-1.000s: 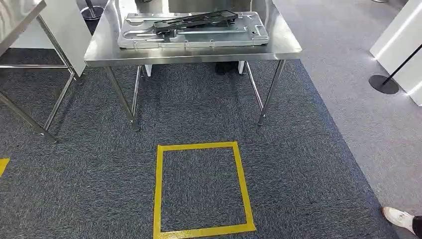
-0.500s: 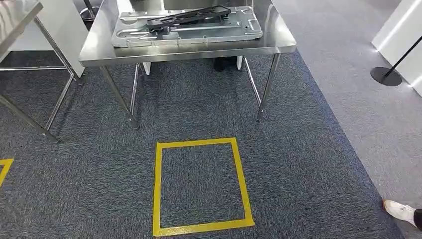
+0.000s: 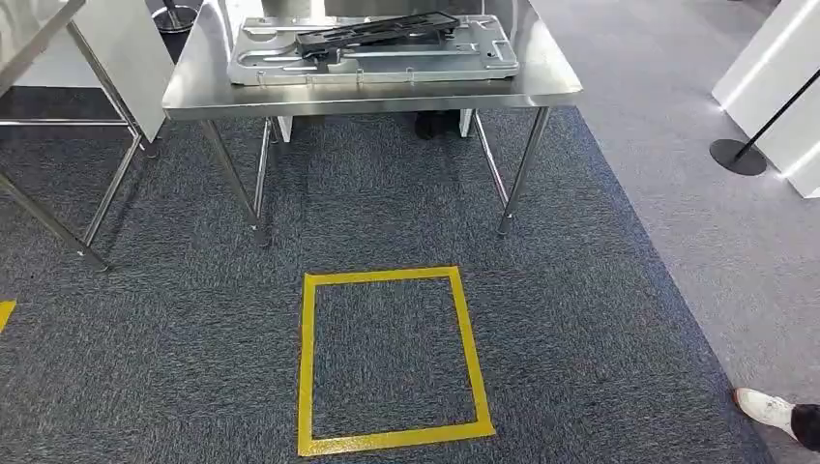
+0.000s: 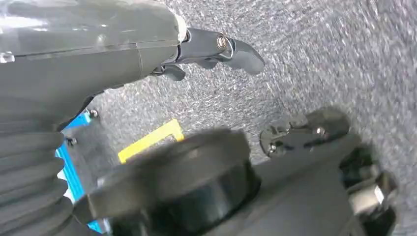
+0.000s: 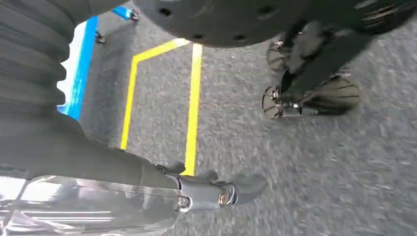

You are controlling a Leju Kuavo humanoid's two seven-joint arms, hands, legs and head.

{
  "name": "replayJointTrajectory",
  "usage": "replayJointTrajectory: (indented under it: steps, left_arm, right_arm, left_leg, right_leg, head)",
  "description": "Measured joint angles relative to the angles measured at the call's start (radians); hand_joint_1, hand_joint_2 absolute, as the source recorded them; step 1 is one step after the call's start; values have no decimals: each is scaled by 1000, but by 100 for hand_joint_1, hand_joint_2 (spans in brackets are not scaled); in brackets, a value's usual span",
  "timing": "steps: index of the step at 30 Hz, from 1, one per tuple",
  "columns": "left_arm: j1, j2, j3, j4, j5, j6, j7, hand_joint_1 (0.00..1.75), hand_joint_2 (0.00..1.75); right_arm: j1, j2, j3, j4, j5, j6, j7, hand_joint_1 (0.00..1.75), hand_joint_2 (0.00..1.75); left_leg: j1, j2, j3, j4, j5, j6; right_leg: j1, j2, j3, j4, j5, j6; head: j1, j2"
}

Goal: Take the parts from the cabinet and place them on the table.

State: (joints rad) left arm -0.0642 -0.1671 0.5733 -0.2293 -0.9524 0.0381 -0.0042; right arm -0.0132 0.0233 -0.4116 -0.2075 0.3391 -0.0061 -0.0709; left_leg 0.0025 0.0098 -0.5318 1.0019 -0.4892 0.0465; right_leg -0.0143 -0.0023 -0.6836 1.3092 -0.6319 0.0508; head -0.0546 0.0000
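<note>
A steel table stands ahead across the carpet. On it lies a large silver metal part with a long black part resting across it. My left hand hangs over the carpet with its fingers stretched out and nothing in it. My right hand hangs the same way near a yellow tape line, holding nothing.
A yellow tape square marks the carpet in front of the table. A second steel table stands at the left. A person's white shoe is at the lower right. A black stanchion base and a white panel stand at the right.
The whole picture has shifted a little, with the table and tape square sitting higher in view, so the camera has moved. The parts on the table lie as before.
</note>
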Motion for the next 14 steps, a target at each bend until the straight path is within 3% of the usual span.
replayJointTrajectory:
  steps: [1,2,4,5,6,7,8,9,10,11,12,14]
  left_arm:
    - [0,4,-12,-11,27,0,0,0,175]
    - [2,10,-24,-23,50,0,3,0,175]
    - [4,21,-54,-50,108,-3,4,0,175]
    - [5,23,-68,-61,131,-3,4,0,175]
    - [4,26,-85,-71,159,-5,4,0,175]
    - [6,32,-102,-82,189,-7,4,0,175]
    - [9,35,-118,-89,219,-9,4,0,175]
    - [13,39,-133,-95,245,-9,4,0,0]
    - [19,46,-150,-100,277,-10,4,0,0]
    - [28,51,-165,-103,307,-12,4,0,0]
    - [39,58,-182,-103,337,-12,4,0,0]
    - [66,68,-213,-103,392,-15,4,0,0]
  right_arm:
    - [12,0,11,0,-10,0,4,0,175]
    - [25,0,21,2,-19,0,6,0,175]
    - [49,-2,43,6,-39,0,9,0,175]
    - [59,-4,53,6,-48,0,11,0,175]
    - [68,-5,65,7,-58,0,13,0,175]
    - [75,-5,77,7,-68,0,14,0,175]
    - [82,-5,90,7,-79,1,17,0,0]
    - [87,-6,100,7,-88,1,19,0,0]
    - [90,-7,112,6,-99,2,22,0,0]
    - [92,-7,124,3,-109,3,25,0,0]
    - [92,-7,136,-5,-119,4,26,0,0]
    - [91,-8,158,-29,-139,3,28,0,0]
  left_leg:
    - [0,0,0,0,0,0]
    - [-1,-1,2,1,0,0]
    - [-2,-2,6,1,-2,-2]
    - [-2,-3,6,1,-2,-4]
    - [-9,-2,2,4,-3,-12]
    - [-5,-1,-1,3,-1,-18]
    - [-3,0,-1,2,-2,-23]
    - [-1,1,1,-1,0,-29]
    - [-7,0,4,-2,-2,-36]
    - [-2,-3,0,15,-15,-40]
    - [-2,-4,-22,64,-55,-45]
    - [3,-4,-90,220,-138,-52]
  right_leg:
    - [0,0,-2,7,11,-1]
    - [1,0,20,-35,43,-4]
    - [2,0,108,-212,133,-16]
    - [4,0,144,-287,156,-25]
    - [13,-2,151,-310,144,-30]
    - [14,-1,147,-310,148,-33]
    - [17,1,146,-309,148,-36]
    - [19,1,147,-310,148,-41]
    - [10,1,151,-325,155,-50]
    - [7,-4,156,-334,162,-53]
    - [6,-4,155,-337,163,-60]
    - [8,-5,152,-336,164,-61]
  head:
    - [0,0]
    - [0,0]
    - [0,0]
    - [0,0]
    - [0,0]
    - [0,0]
    - [0,0]
    - [0,0]
    - [0,0]
    - [0,0]
    - [0,0]
    - [0,0]
